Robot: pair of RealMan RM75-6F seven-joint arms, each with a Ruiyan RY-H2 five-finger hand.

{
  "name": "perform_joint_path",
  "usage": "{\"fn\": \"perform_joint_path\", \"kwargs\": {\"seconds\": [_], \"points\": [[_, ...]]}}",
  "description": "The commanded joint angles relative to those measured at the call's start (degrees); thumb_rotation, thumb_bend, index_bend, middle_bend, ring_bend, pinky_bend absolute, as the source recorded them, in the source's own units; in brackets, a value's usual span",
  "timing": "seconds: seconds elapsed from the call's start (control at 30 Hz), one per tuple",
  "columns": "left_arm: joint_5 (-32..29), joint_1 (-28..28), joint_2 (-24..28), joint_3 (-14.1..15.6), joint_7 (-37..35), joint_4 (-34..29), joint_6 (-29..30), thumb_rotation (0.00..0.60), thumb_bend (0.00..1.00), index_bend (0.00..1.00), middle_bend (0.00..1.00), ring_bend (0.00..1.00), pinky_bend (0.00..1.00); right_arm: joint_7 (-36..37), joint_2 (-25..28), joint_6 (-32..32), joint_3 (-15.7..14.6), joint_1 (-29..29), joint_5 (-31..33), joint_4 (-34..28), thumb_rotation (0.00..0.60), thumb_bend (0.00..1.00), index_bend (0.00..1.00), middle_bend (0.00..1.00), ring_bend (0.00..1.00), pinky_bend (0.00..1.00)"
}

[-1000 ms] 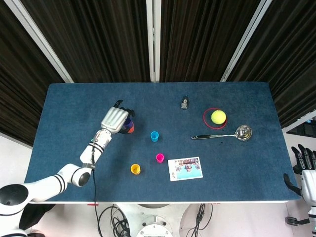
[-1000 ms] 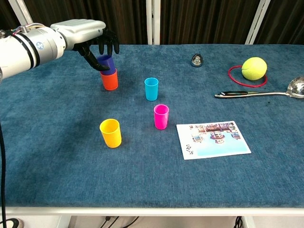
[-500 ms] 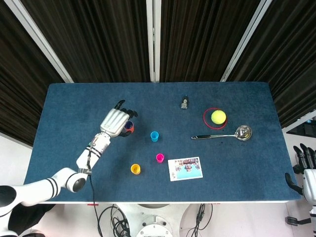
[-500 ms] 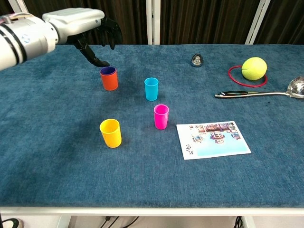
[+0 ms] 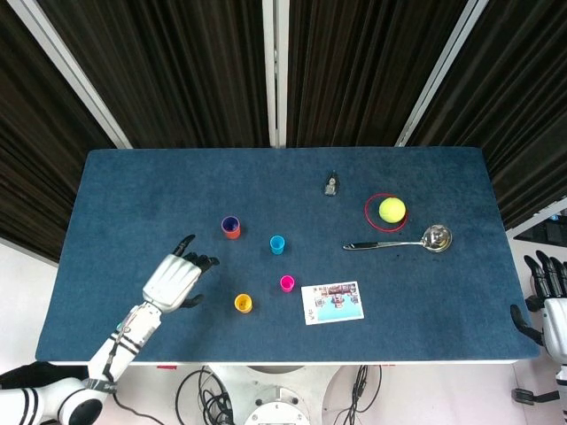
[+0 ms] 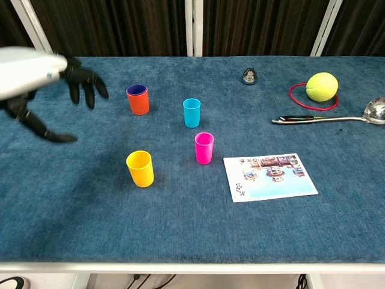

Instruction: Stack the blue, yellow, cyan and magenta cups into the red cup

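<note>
The red cup (image 6: 138, 102) stands upright on the blue table (image 6: 72, 198) with the blue cup (image 6: 137, 90) nested inside it. To its right stands the cyan cup (image 6: 191, 112), nearer the front the magenta cup (image 6: 204, 147), and the yellow cup (image 6: 139, 168) sits in front of the red one. The left hand (image 5: 174, 281) hovers left of the red cup, fingers spread, holding nothing. The right hand (image 5: 549, 305) hangs off the table's far right edge; I cannot tell its grip.

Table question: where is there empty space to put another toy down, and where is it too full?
The blue felt table has a bare strip along its near edge, below the yellow plastic cup and the picture card. The far left corner, behind the red cup holding the blue cup, is bare too. It is crowded around the cyan cup and magenta cup, and near the tennis ball and metal ladle.
</note>
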Motion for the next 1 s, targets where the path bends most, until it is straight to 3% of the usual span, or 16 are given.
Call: {"fn": "perform_joint_path", "kwargs": {"seconds": [0.03,0.13,0.47,1.0], "points": [[1.7,1.1,-2.2,1.8,0.6,0.8,-0.5,0.6,0.18,0.23,0.32,0.35,0.06,-0.4,0.2,0.4,-0.1,-0.2,-0.3,-0.5,0.6,0.3,0.0,0.0,0.0,0.0],[3.9,1.7,-5.3,1.8,0.4,3.2,0.2,0.6,0.18,0.17,0.27,0.35,0.06,-0.9,0.1,0.4,-0.4,-0.3,-0.5,-0.8,0.6,0.3,0.0,0.0,0.0,0.0],[5.9,0.3,-13.1,0.0,1.0,8.8,-2.7,0.6,0.18,0.19,0.26,0.33,0.05,-0.6,-0.1,0.9,-0.9,-0.9,-0.5,-0.4,0.6,0.3,0.0,0.0,0.0,0.0],[3.6,-2.4,-16.8,-3.0,3.7,12.1,-7.3,0.6,0.19,0.29,0.29,0.35,0.05,1.8,-0.3,-0.1,-1.0,-0.8,0.2,1.5,0.6,0.3,0.0,0.0,0.0,0.0]]}}
